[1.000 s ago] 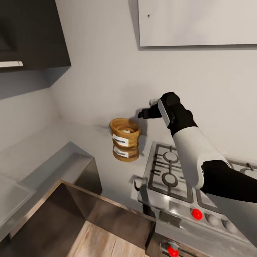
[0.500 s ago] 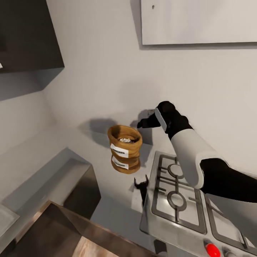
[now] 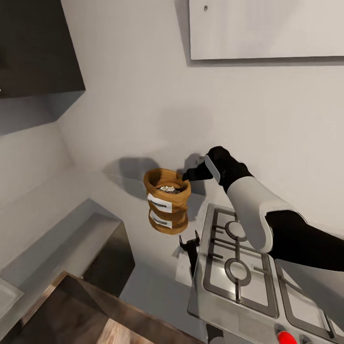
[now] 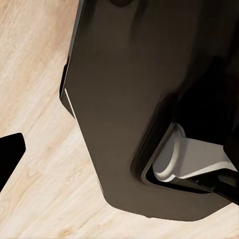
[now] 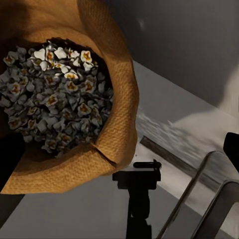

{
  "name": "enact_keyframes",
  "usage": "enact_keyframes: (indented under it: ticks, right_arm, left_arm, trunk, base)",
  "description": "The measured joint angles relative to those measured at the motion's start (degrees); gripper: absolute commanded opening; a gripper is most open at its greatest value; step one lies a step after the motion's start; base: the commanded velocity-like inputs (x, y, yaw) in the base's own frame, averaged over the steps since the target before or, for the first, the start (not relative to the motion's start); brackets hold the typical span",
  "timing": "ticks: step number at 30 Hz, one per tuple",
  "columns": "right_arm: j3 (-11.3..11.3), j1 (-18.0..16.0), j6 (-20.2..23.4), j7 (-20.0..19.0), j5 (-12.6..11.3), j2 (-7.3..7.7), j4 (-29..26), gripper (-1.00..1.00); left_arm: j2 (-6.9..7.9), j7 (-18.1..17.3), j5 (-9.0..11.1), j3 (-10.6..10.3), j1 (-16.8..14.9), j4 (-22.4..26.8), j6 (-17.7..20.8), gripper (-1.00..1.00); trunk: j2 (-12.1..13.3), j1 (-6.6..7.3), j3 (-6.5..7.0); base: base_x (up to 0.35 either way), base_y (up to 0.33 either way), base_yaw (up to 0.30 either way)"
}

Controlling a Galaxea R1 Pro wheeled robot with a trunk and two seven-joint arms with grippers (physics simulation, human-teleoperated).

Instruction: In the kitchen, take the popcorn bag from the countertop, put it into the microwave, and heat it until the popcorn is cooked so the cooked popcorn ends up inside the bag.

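Popcorn bag [image 3: 166, 193] sits upright on the grey countertop [image 3: 119, 205], near the back wall. Just past it, the right gripper [image 3: 189, 174] hangs at the bag's rolled rim, on the side toward the gas hob [image 3: 239, 260]; contact unclear, jaw opening cannot be told, nothing visibly held. Right wrist view looks down into the open mouth: popcorn [image 5: 55, 94] heaped inside the burlap rim [image 5: 117, 129]. Likely light, soft and crushable, with loose contents that spill if tipped. Best hold is probably 1 pinch on the rolled rim, or across the body at the label, kept upright. Left gripper state cannot be told; its wrist view shows dark robot body [image 4: 134, 99] over wood floor [image 4: 35, 164].
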State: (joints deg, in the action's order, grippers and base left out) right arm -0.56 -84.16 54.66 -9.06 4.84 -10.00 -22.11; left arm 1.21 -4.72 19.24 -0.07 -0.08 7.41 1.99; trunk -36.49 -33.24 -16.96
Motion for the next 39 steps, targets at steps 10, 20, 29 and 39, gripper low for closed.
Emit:
enact_keyframes:
  ticks: [10,20,29,39]
  right_arm:
    - [0.0,0.0,-0.3,-0.1,0.0,0.00,0.2,1.00]
    - [-0.1,0.3,-4.4,-0.5,0.3,0.00,0.4,1.00]
    - [-0.2,1.5,-7.5,-0.7,0.5,0.00,0.7,1.00]
    - [-0.2,4.8,-8.2,-0.6,0.5,0.00,0.8,1.00]
  left_arm:
    - [0.00,0.0,-0.1,0.0,0.0,0.0,0.0,1.00]
    - [0.00,0.0,-0.1,0.0,0.0,0.1,0.0,1.00]
    - [0.00,0.0,-0.1,0.0,0.0,0.1,0.0,1.00]
    - [0.00,0.0,-0.1,0.0,0.0,0.1,0.0,1.00]
  trunk:
    - [0.0,0.02,0.00]
    - [0.0,0.01,0.00]
    - [0.0,0.00,0.00]
    - [0.0,0.00,0.00]
  base:
    - [0.086,0.000,0.000]
    - [0.184,0.000,0.000]
    - [0.010,0.000,0.000]
    - [0.000,0.000,0.000]
